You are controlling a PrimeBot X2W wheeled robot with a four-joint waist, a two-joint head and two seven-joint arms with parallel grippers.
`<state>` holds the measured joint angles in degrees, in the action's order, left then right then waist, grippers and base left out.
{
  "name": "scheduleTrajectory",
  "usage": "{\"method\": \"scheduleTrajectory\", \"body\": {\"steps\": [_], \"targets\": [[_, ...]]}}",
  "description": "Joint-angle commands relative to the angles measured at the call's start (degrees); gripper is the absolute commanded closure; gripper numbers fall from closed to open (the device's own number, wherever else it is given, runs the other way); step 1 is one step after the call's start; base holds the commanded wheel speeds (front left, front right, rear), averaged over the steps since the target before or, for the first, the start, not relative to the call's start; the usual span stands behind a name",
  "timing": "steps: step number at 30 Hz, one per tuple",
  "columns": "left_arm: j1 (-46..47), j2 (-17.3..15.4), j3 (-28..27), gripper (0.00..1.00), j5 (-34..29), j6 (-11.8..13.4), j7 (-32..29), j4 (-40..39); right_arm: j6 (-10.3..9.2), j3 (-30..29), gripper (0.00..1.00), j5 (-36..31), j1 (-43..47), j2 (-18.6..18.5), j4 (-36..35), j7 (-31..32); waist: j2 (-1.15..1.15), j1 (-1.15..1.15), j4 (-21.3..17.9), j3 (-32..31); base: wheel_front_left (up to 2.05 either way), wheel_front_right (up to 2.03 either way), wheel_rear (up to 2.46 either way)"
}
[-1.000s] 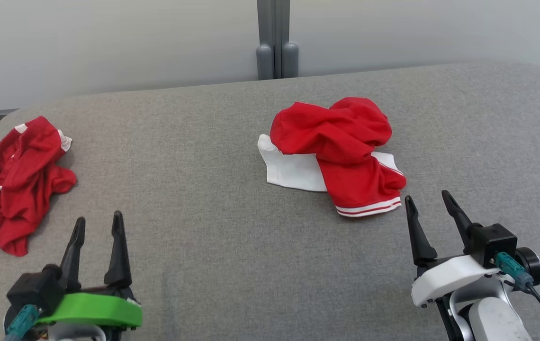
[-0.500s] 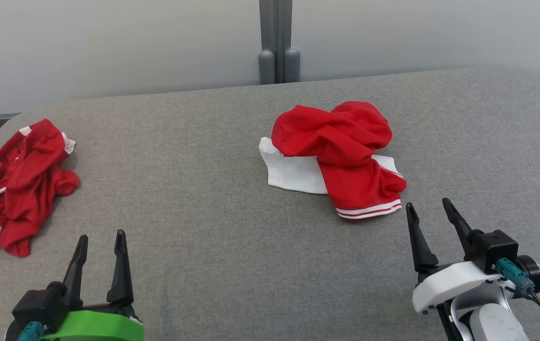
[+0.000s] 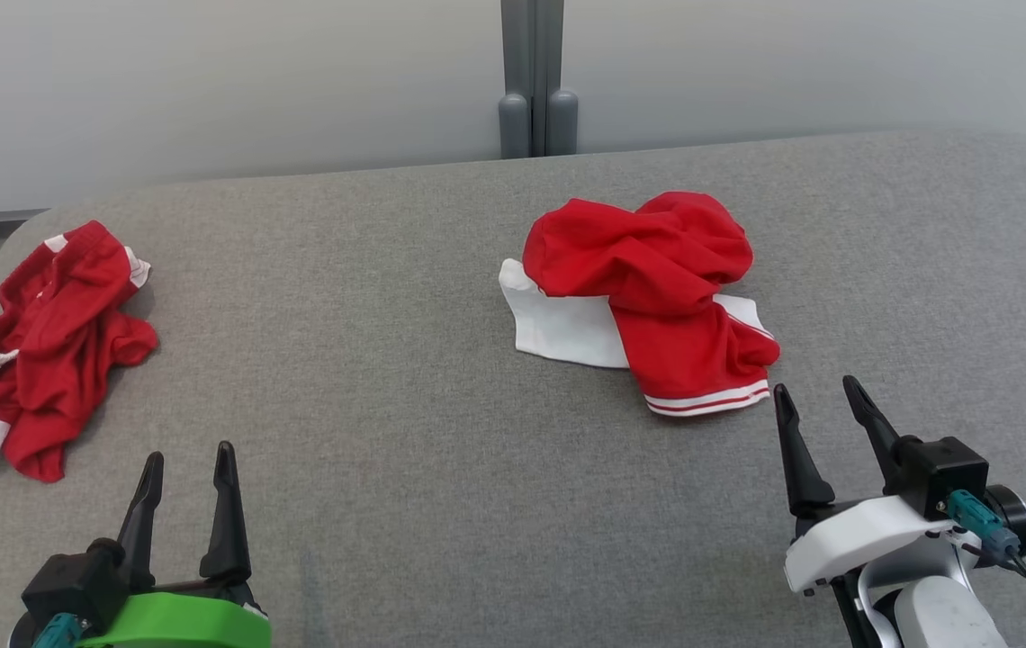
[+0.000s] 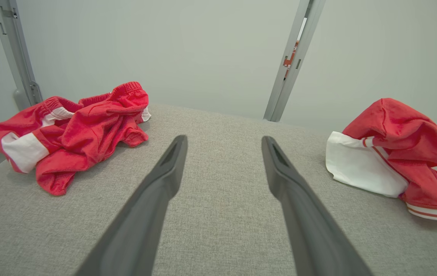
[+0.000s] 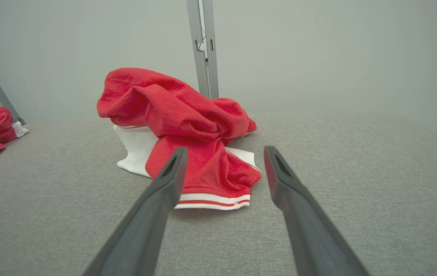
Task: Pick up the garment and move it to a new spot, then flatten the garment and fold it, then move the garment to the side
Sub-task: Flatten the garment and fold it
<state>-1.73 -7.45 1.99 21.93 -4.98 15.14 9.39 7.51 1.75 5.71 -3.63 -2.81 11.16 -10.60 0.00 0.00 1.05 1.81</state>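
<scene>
- Grey woven cloth covers the table [image 3: 387, 378], with a pale wall [image 3: 207, 81] and a grey upright post [image 3: 537, 81] behind its far edge
- a crumpled red-and-white garment [image 3: 648, 279] lies heaped a little right of the table's middle, its white-striped hem turned toward the robot
- the right gripper [image 3: 815, 385] hovers near that hem with its jaws spread wide and nothing between them; the garment lies just ahead of the tips and slightly to their left, not touching either finger
- the left gripper [image 3: 189, 452] sits at the near left, jaws likewise spread and empty over bare cloth, well apart from the heaped garment
- a second red-and-white garment [image 3: 36, 351], elastic waistband showing, is bunched at the table's left edge, ahead and left of the left gripper, clear of its fingers
</scene>
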Motion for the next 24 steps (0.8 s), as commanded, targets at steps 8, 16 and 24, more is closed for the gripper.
{"method": "scheduleTrajectory", "body": {"steps": [8, 16, 24], "targets": [[1.22, 0.42, 0.23, 0.00, -0.63, 0.20, 0.01, -0.56, -0.04, -1.23, 0.00, 2.22, -6.05, -0.15, 1.95, 6.74, 0.00, 0.00, 0.38, 1.52, 0.00, 0.00, 0.00], [3.96, 0.45, 0.86, 0.00, -0.67, -0.82, 0.01, -0.75, -0.04, -7.28, 0.00, 1.38, -18.08, -0.24, 17.15, 20.22, 0.00, 0.00, 2.25, 5.30, 0.00, 0.00, 0.00], [6.02, 0.28, 1.31, 0.00, -0.88, -1.50, 0.01, -0.62, -0.04, -9.53, 0.00, -1.64, -26.29, -1.09, 31.13, 19.49, 0.00, 0.00, 4.87, 7.97, 0.00, 0.00, 0.00]]}}
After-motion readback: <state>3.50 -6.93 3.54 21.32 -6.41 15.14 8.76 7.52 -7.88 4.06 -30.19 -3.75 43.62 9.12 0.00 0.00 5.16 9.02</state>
